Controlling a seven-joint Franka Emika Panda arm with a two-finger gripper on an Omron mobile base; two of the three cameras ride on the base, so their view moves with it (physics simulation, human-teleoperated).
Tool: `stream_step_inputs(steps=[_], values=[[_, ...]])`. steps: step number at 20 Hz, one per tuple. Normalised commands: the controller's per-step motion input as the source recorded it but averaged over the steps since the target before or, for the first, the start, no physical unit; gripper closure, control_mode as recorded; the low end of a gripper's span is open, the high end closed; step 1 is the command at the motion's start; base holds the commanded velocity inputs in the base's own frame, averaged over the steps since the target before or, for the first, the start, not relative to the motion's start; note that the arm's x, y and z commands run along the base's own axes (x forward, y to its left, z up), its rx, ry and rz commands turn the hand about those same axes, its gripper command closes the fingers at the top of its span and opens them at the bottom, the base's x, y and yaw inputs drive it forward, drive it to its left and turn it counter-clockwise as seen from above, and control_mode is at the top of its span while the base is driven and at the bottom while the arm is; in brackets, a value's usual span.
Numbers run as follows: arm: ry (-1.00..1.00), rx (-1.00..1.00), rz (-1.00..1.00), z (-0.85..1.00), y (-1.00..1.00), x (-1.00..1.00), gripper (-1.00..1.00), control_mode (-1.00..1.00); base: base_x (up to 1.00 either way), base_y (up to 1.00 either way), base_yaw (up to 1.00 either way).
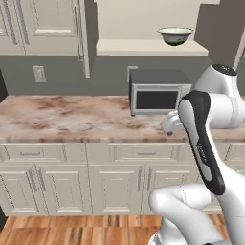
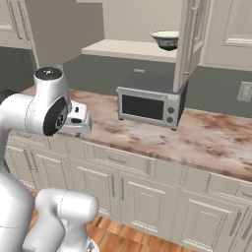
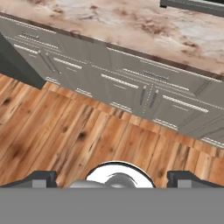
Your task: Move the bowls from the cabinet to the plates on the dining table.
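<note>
Left base view shows the cream-green bowl [image 1: 175, 35] on the pale shelf of the open cabinet [image 1: 148, 47], above the grey microwave [image 1: 158, 91] that stands on the marbled counter [image 1: 62, 117] — well apart from the arm. Hand view looks down at the wooden floor [image 3: 65, 131] and beige drawer fronts [image 3: 122, 83]; the gripper [image 3: 111, 178] has its jaws spread wide apart — nothing sits between the dark fingertips [image 3: 41, 178].

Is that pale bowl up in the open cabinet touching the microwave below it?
Apart. The left base view shows the bowl sitting on the cabinet shelf, with grey wall between the shelf and the microwave.
</note>
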Motion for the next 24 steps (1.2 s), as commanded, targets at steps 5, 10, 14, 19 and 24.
stream_step_inputs(steps=[5, 10, 14, 19, 24], values=[[0.0, 0.0, 0.0, 0.0, 0.0, 0.0, -1.0, 1.0, 0.64, 0.0, -0.14], [0.0, 0.0, 0.0, 0.0, 0.0, 0.0, -1.0, 1.0, 0.55, 0.12, -0.14], [0.0, 0.0, 0.0, 0.0, 0.0, 0.0, -1.0, 1.0, 0.44, 0.32, -0.07], [0.0, 0.0, 0.0, 0.0, 0.0, 0.0, -1.0, 1.0, 0.3, 0.39, -0.03], [0.0, 0.0, 0.0, 0.0, 0.0, 0.0, -1.0, 1.0, 0.34, 0.23, -0.06]])
